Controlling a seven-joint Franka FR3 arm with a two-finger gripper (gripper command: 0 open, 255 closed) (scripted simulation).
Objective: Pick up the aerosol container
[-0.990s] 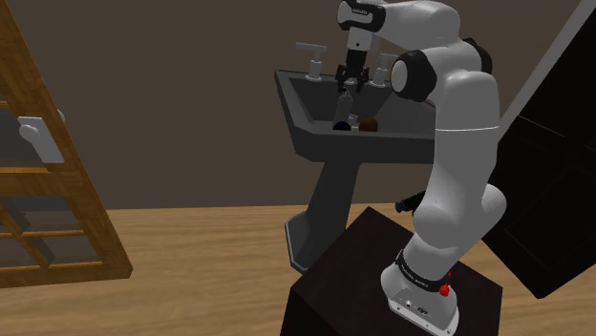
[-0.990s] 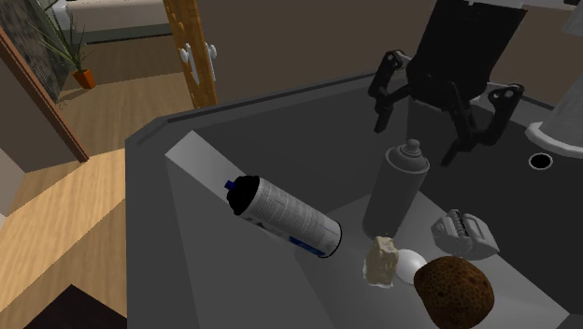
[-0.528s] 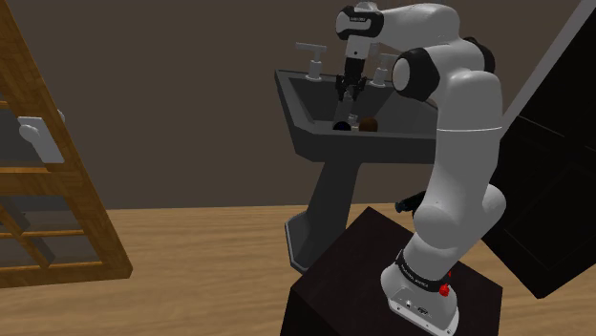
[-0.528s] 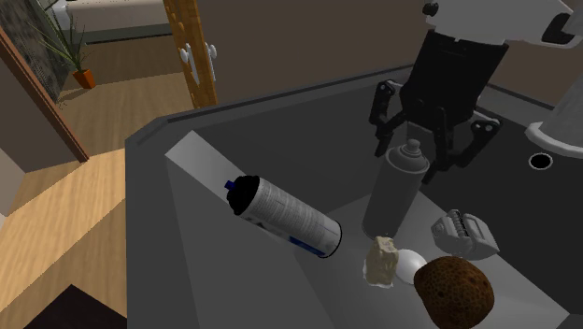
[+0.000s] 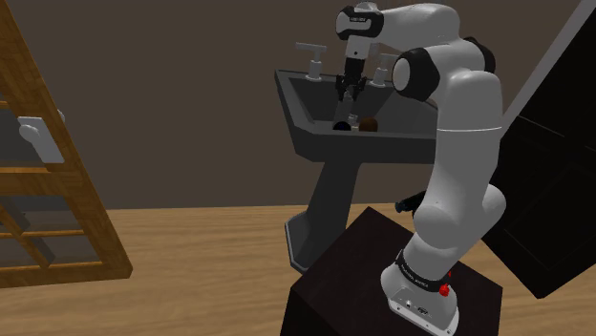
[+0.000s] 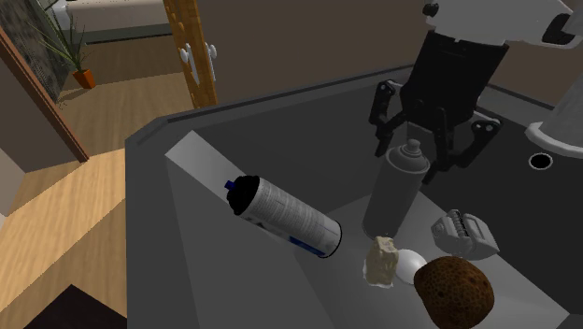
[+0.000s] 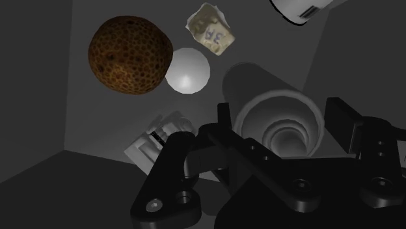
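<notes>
In the dark sink (image 6: 234, 140), the released tool (image 6: 411, 142) straddles the grey aerosol can (image 6: 392, 198).

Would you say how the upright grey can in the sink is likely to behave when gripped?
The grey can looks rigid, so it should not crush. It stands tall and narrow, so an off-centre touch might tip it. Its smooth round wall may slip in the gripper.
</notes>
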